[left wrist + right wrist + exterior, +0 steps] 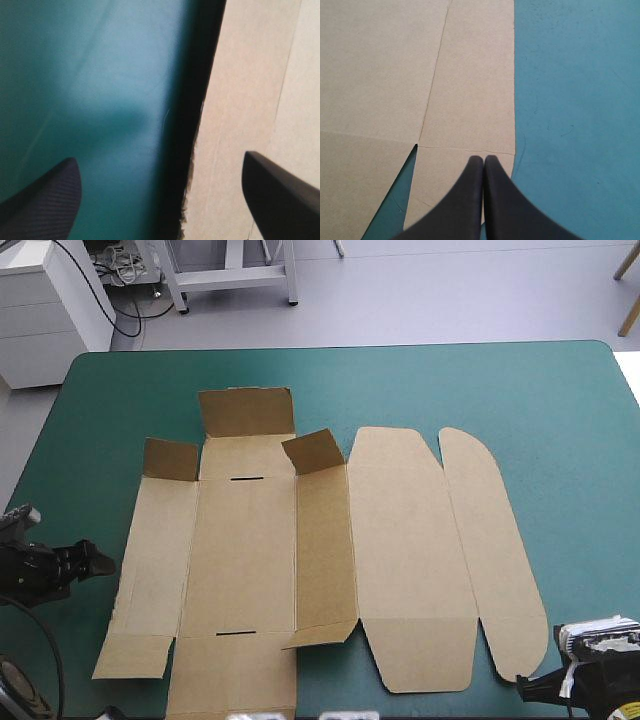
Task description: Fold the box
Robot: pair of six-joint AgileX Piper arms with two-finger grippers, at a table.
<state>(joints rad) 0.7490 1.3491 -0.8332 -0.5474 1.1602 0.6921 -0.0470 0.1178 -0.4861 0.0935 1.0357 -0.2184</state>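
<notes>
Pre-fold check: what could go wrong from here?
1. Left gripper is open astride the box's left edge; a skewed close could crumple that ragged edge.
2. Right gripper is shut over the rounded flap; any push may slide the loose sheet.
3. Three far flaps stand half raised and could snag.

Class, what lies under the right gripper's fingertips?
Under the right gripper lies the outer flap of the box, teal-green cover beside it. The shut fingers hide the board below them.
</notes>
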